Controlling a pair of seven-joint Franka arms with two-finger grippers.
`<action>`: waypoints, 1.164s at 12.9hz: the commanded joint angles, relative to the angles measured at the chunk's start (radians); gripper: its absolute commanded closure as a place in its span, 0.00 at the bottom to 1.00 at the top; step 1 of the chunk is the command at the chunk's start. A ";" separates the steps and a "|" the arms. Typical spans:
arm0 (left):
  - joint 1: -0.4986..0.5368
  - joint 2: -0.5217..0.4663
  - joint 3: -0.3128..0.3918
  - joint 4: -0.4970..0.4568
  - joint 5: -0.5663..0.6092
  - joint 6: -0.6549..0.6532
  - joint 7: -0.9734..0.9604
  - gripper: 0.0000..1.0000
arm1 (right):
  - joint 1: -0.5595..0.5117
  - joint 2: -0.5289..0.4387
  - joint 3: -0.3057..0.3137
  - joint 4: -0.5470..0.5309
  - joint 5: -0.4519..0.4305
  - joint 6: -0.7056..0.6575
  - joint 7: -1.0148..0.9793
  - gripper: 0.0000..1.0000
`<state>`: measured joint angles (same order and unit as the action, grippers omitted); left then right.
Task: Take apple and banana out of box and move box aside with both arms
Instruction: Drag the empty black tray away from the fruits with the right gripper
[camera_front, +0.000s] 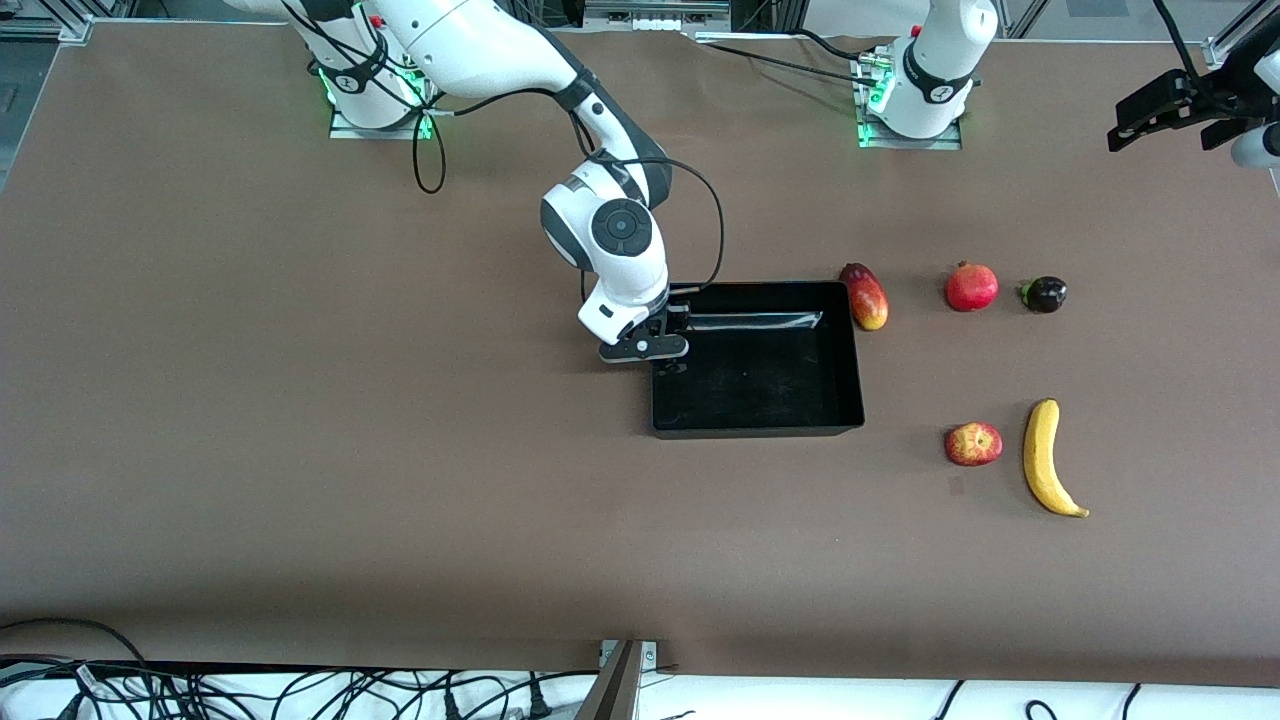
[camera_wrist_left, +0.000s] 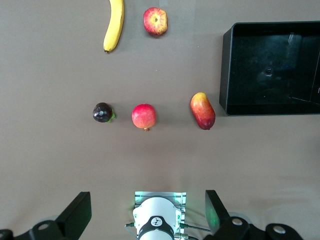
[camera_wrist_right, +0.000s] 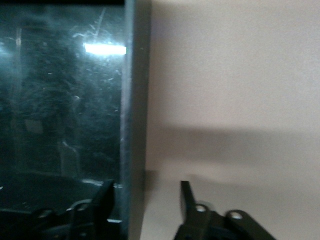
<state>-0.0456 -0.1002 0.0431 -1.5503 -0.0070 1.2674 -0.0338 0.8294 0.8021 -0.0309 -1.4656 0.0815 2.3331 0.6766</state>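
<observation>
On your brown table (camera_front: 300, 420), the right gripper (camera_front: 650, 350) straddles the box (camera_front: 757, 425) wall, unclenched, to drag it; upper-right, the left gripper (camera_front: 1165, 115) waits, spread.

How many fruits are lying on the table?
5, all toward the left arm's end: red-yellow mango beside the black plastic box, red pomegranate, dark purple fruit; nearer the camera, red-yellow apple beside long yellow banana.
</observation>
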 joint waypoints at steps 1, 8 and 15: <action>-0.019 -0.038 0.006 -0.036 -0.013 0.023 0.000 0.00 | 0.001 0.003 -0.015 0.030 -0.011 -0.018 -0.014 1.00; -0.019 -0.033 0.006 -0.053 -0.013 0.035 -0.003 0.00 | -0.203 -0.162 -0.027 0.022 0.006 -0.252 -0.292 1.00; -0.020 -0.033 0.011 -0.053 -0.013 0.036 -0.003 0.00 | -0.749 -0.346 -0.032 -0.139 0.046 -0.413 -0.848 1.00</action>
<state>-0.0579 -0.1073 0.0444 -1.5751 -0.0080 1.2862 -0.0345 0.2032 0.5115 -0.0914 -1.5058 0.1048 1.9021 -0.0429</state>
